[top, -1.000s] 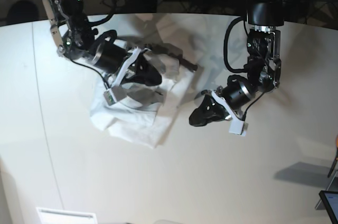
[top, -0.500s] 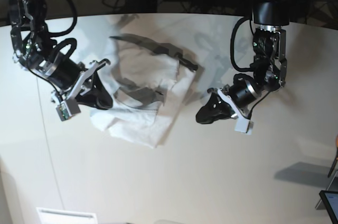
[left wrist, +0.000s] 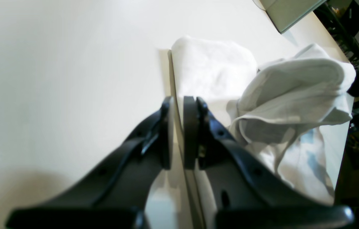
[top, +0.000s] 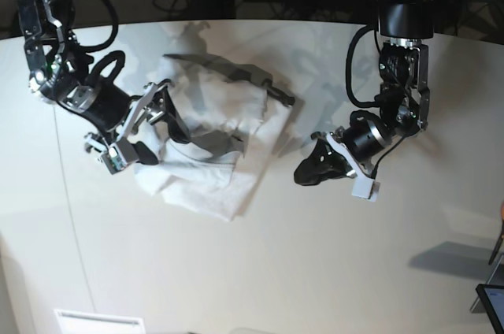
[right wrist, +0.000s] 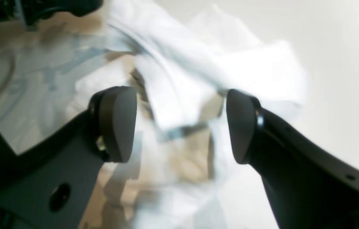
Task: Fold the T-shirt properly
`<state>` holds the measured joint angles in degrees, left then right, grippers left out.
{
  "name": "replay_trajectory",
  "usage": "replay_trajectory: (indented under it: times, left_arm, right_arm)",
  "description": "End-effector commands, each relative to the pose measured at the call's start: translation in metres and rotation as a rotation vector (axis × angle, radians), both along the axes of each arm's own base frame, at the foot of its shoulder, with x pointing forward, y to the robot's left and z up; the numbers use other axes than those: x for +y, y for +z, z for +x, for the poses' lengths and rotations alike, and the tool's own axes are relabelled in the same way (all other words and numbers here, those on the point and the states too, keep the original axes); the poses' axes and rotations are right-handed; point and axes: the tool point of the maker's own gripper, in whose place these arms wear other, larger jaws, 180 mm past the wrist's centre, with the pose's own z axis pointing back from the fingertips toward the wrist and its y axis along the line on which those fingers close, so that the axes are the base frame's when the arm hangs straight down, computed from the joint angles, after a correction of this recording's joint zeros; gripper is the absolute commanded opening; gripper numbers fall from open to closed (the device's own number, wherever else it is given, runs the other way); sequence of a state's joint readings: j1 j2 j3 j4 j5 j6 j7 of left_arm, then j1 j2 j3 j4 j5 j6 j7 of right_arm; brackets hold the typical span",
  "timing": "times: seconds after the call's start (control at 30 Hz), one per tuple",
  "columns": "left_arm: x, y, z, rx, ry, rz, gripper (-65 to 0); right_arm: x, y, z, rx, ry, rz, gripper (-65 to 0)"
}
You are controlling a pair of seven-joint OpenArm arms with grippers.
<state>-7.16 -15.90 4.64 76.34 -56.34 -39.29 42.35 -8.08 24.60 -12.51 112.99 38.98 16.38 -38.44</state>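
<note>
My right gripper (right wrist: 179, 127) stands wide and empty just above the T-shirt (top: 213, 153), a rumpled heap on the table (top: 315, 271). My left gripper (top: 309, 172), nearly closed on nothing, waits beside the cloth. I judge the next grasp should take one clean hemmed edge, not bunched layers.

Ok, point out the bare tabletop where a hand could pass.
Bare: the wide near stretch of tabletop below the T-shirt, and the strip between it and the left claw. Crowded: around the right claw at the shirt.
</note>
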Motion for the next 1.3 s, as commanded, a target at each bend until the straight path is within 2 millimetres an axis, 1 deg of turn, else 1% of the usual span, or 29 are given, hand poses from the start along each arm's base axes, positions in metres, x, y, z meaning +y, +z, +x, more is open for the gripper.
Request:
replay_trajectory:
  times: [0.0, 0.13, 0.2, 0.27, 0.37, 0.43, 0.5, 0.57, 0.63, 0.67, 0.7, 0.8, 0.87, 0.97, 1.0, 1.03, 1.1, 1.27]
  left_arm:
    - [0.001, 0.019, 0.009, -0.060, 0.000, -0.022, -60.0]
    - [-0.002, 0.019, 0.007, -0.061, -0.009, -0.022, -60.0]
    - [-0.006, 0.019, 0.004, -0.062, -0.020, -0.021, -60.0]
    - [-0.020, 0.028, 0.000, -0.093, -0.066, -0.010, -60.0]
    - [-0.051, 0.046, -0.009, -0.166, -0.173, 0.039, -60.0]
    - [-0.071, 0.059, -0.018, -0.233, -0.246, 0.091, -60.0]
    - [-0.084, 0.071, -0.026, -0.285, -0.291, 0.116, -60.0]
    - [-0.087, 0.079, -0.033, -0.309, -0.301, 0.116, -59.5]
    - [-0.084, 0.076, -0.041, -0.303, -0.306, 0.128, -59.1]
    - [-0.079, 0.075, -0.043, -0.302, -0.298, 0.135, -57.8]
    - [-0.077, 0.076, -0.045, -0.305, -0.295, 0.137, -54.9]
    - [-0.066, 0.076, -0.053, -0.304, -0.269, 0.147, -41.5]
    - [-0.062, 0.080, -0.057, -0.315, -0.254, 0.151, -28.4]
    - [-0.059, 0.083, -0.058, -0.326, -0.245, 0.156, -9.1]
    - [-0.059, 0.083, -0.057, -0.327, -0.244, 0.155, -5.0]
    - [-0.059, 0.081, -0.056, -0.319, -0.239, 0.153, -3.0]
    - [-0.058, 0.080, -0.050, -0.316, -0.235, 0.153, -3.5]
    - [-0.060, 0.072, -0.030, -0.287, -0.208, 0.123, -10.2]
  right_arm:
    - [0.002, 0.018, 0.008, -0.061, 0.007, 0.024, -22.9]
    - [0.001, 0.027, 0.017, -0.092, 0.002, 0.024, -23.4]
    - [-0.001, 0.027, 0.018, -0.091, -0.001, 0.021, -23.5]
    - [-0.001, 0.025, 0.016, -0.086, -0.003, 0.022, -23.5]
    - [-0.003, 0.017, 0.013, -0.063, -0.012, 0.025, -23.6]
    - [-0.009, 0.014, 0.014, -0.053, -0.034, 0.023, -23.6]
    - [-0.015, 0.014, 0.016, -0.050, -0.066, 0.036, -23.6]
    - [-0.030, 0.013, 0.019, -0.048, -0.125, 0.042, -23.5]
    - [-0.047, 0.014, 0.021, -0.051, -0.181, 0.041, -23.1]
    - [-0.054, 0.014, 0.022, -0.053, -0.202, 0.040, -23.1]
    - [-0.059, 0.013, 0.021, -0.050, -0.217, 0.036, -22.9]
    - [-0.069, 0.007, 0.021, -0.034, -0.242, 0.028, -22.9]
    - [-0.073, 0.001, 0.021, -0.018, -0.249, 0.021, -22.9]
    - [-0.072, -0.005, 0.020, 0.001, -0.251, 0.026, -22.9]
    - [-0.071, -0.007, 0.020, 0.005, -0.251, 0.027, -22.9]
    - [-0.071, -0.007, 0.020, 0.005, -0.251, 0.029, -22.9]
    - [-0.071, -0.006, 0.020, 0.004, -0.251, 0.034, -22.9]
    - [-0.071, -0.006, 0.019, 0.006, -0.251, 0.034, -23.1]
